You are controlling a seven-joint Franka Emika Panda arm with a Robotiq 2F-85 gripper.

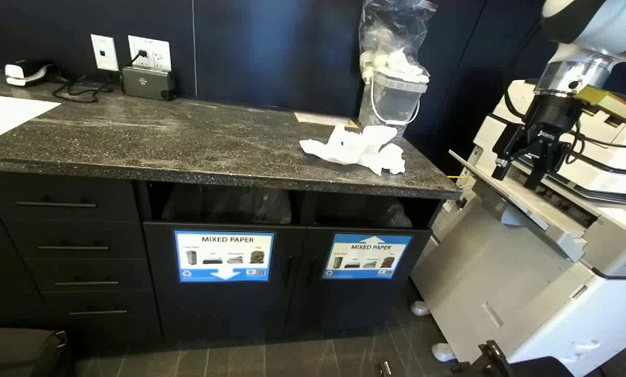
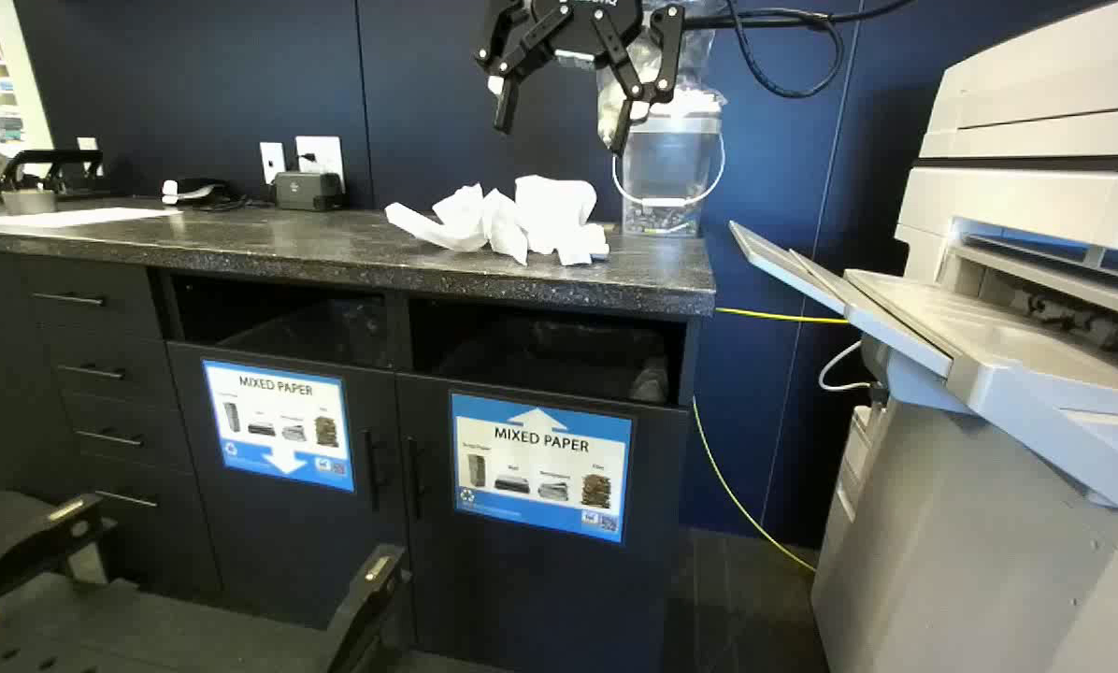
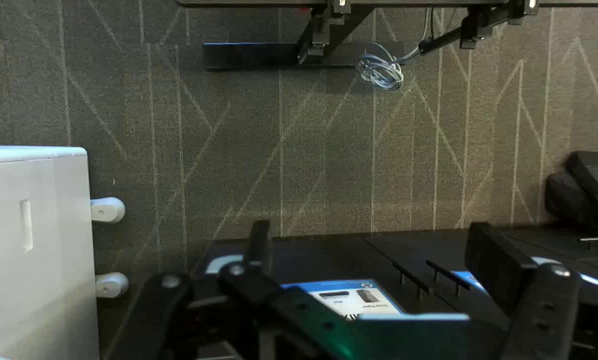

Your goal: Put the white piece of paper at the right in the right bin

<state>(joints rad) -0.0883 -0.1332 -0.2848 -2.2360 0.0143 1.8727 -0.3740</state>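
Crumpled white paper lies on the dark countertop near its right end, in both exterior views. The white piece of paper at the right (image 1: 389, 157) (image 2: 557, 217) touches or overlaps the crumpled paper to its left (image 1: 339, 146) (image 2: 470, 220); I cannot tell where they part. The right bin (image 1: 362, 211) (image 2: 559, 360) is a dark slot under the counter, above a blue-bordered "MIXED PAPER" sign (image 1: 368, 256) (image 2: 540, 467). My gripper (image 1: 518, 175) (image 2: 564, 131) is open and empty, above counter height. The wrist view shows its spread fingers (image 3: 371, 237); no paper shows there.
The left bin (image 1: 226, 204) (image 2: 307, 327) has a similar sign. A clear bucket (image 1: 394, 99) (image 2: 666, 173) with plastic bags stands behind the paper. A printer (image 1: 501, 272) (image 2: 952, 523) with a protruding tray stands at the right. A black box (image 1: 148, 82) sits against the wall.
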